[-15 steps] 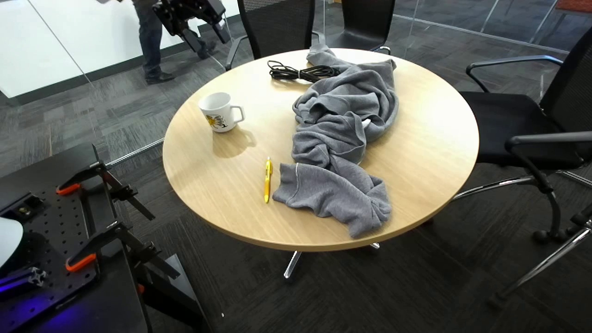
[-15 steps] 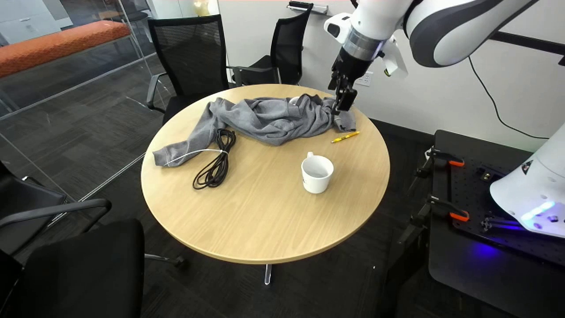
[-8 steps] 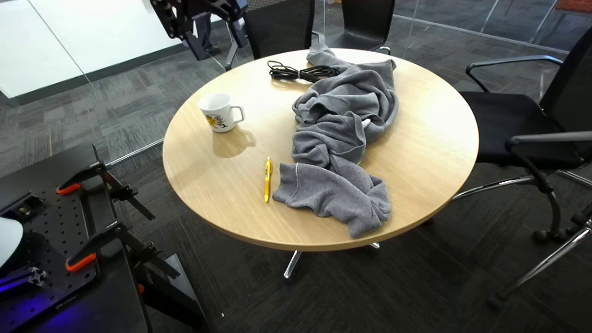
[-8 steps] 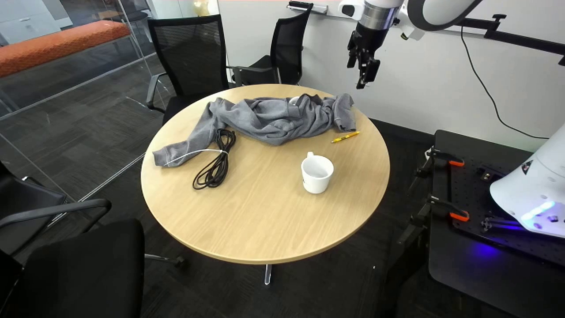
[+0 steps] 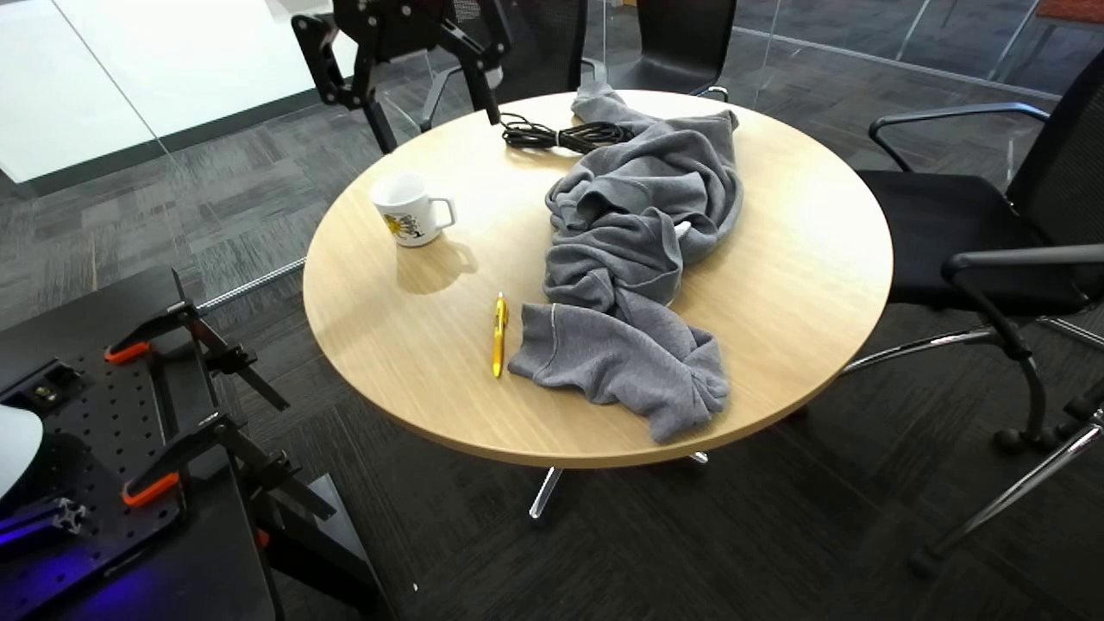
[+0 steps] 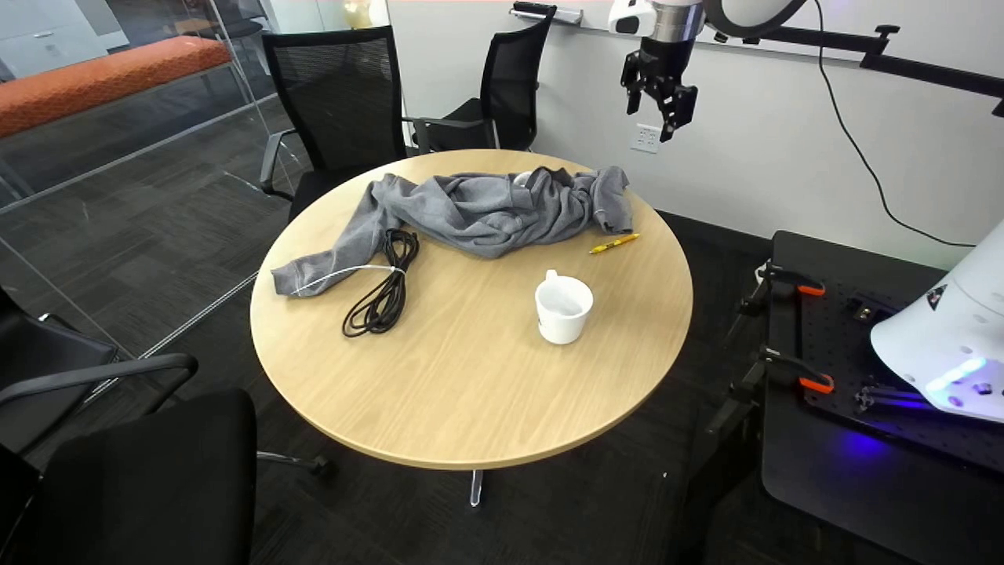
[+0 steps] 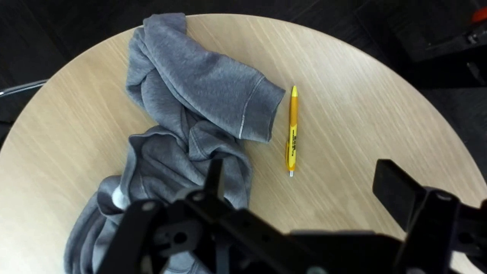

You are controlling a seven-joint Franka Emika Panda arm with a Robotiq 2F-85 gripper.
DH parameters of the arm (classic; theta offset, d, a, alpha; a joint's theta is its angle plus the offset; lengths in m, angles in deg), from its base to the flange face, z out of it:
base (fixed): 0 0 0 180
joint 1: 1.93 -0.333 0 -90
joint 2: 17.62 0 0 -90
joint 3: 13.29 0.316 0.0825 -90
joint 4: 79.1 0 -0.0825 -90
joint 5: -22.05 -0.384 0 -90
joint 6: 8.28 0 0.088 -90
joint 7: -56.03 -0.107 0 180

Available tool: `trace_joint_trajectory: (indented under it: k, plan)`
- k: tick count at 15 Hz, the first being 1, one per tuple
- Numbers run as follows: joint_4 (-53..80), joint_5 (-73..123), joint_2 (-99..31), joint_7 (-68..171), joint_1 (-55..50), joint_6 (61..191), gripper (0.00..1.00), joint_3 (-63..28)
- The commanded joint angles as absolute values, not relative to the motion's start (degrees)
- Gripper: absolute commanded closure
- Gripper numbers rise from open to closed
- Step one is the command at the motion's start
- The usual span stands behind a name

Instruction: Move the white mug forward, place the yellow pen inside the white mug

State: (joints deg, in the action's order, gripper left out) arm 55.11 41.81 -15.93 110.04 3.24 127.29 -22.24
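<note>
White printed mug [image 5: 409,210], slim yellow pen [image 7: 293,129]

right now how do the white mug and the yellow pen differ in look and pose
The white mug stands upright, while the yellow pen lies flat. The mug is wide and hollow with a side handle; the pen is a thin stick. The mug carries a printed picture, the pen dark lettering. Both rest on the round table, apart from each other.
</note>
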Motion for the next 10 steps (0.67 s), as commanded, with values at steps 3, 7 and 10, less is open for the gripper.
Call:
trace_joint_trajectory:
  k: [3, 7, 10]
  plan:
    - [54.77, 41.44, -18.89, 120.87, 4.95, 130.63, 0.00, -22.12]
    - [55.95, 39.04, -20.68, 125.21, 5.84, 135.83, 0.00, -21.93]
    - [56.81, 34.09, -22.67, 128.35, 6.33, 139.56, 0.00, -21.38]
